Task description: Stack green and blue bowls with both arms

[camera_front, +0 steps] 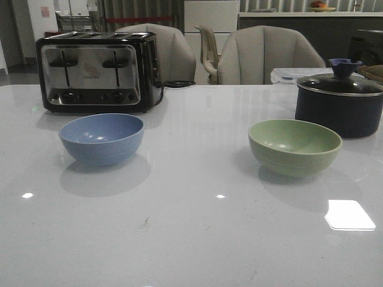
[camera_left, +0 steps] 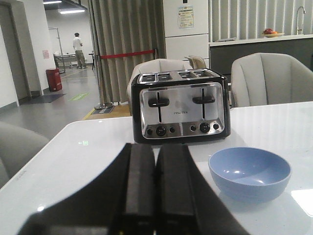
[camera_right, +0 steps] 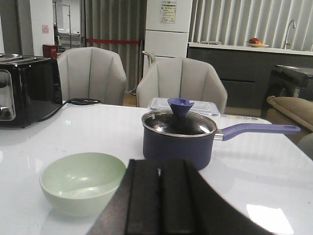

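Note:
The dusty blue bowl stands upright and empty on the left of the white table. The pale green bowl stands upright and empty on the right. They are well apart. Neither arm shows in the front view. In the left wrist view my left gripper is slightly open and empty, its fingers close together, with the blue bowl a little ahead and to one side. In the right wrist view my right gripper is slightly open and empty, with the green bowl beside it.
A black and chrome toaster stands behind the blue bowl. A dark navy lidded pot with a long handle stands behind the green bowl, a clear lidded box behind it. Padded chairs line the table's far edge.

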{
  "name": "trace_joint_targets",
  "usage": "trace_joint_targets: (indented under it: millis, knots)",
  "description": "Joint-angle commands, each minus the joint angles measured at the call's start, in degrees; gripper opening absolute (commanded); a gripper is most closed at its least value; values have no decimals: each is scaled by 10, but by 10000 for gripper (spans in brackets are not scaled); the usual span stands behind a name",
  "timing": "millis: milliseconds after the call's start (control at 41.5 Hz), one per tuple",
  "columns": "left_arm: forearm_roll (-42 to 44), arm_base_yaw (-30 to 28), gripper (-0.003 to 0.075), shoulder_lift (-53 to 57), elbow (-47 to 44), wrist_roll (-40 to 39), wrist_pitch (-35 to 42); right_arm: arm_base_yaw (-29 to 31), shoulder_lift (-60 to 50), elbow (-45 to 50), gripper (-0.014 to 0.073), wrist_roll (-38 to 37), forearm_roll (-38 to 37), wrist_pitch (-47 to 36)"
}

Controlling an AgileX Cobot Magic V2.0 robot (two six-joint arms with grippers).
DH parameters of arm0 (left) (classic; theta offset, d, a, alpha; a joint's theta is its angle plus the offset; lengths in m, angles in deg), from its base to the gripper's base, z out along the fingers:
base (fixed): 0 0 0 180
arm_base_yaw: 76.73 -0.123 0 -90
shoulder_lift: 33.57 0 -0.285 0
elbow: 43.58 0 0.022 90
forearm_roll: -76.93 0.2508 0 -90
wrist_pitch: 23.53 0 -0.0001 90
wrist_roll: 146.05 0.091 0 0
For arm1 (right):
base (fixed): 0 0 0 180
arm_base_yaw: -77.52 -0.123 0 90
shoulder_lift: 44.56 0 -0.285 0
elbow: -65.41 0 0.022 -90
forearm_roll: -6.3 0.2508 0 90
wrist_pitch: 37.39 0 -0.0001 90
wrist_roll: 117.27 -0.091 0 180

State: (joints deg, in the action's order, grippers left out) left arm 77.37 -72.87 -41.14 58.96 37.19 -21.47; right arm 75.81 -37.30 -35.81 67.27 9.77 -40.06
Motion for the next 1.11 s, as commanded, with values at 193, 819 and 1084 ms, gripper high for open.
trace_joint_targets:
  millis: [193,819,1084]
  knots:
    - [-4,-1,102,12,-12,-2,50,1,-13,0,34,5,-4,-53]
    - [-4,-1,102,12,-12,-2,54,1,-13,-4,34,5,-4,-57]
    - [-4,0,102,6,97,-2,78,1,-4,-143,34,5,-2,6]
